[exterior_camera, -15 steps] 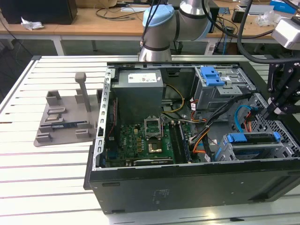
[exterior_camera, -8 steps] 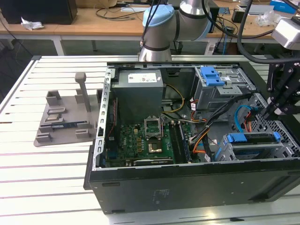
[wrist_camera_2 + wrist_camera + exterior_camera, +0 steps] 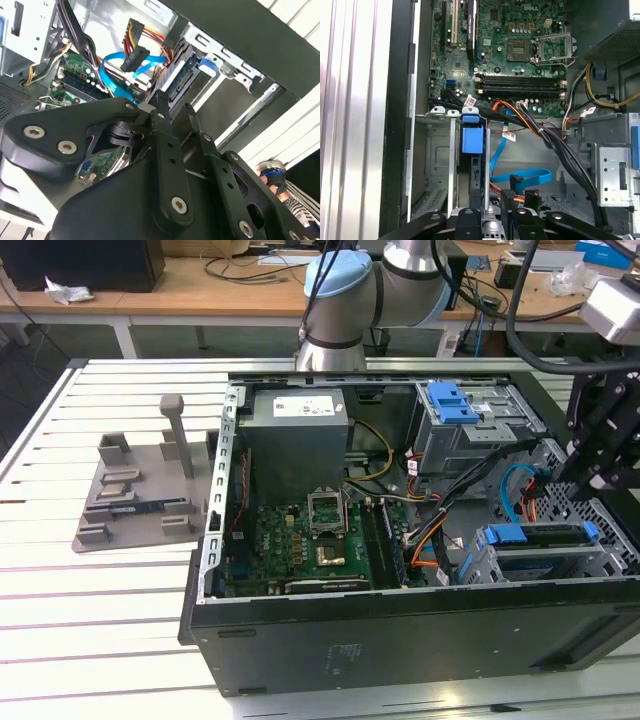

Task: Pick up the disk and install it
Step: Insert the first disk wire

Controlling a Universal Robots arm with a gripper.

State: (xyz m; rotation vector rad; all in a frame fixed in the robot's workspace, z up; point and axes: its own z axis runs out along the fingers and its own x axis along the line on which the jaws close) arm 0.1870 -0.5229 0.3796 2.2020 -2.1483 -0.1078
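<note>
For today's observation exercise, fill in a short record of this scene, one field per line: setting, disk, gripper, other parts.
setting: open computer case lying on a slatted table
disk: with blue bracket, seated edge-on in the drive bay
gripper: beside the bay, close to the disk
other parts: motherboard, grey metal box, blue cable

Workshop bay, slatted table, bench behind.

Table (image 3: 90, 640): pale slats with dark grooves, running across the exterior view. Wooden bench (image 3: 190, 285) behind, white frame, strewn with cables (image 3: 240, 265); a black box (image 3: 85, 262) and crumpled paper (image 3: 68, 292) at its left end. Dark floor under the bench. Even light.
</note>
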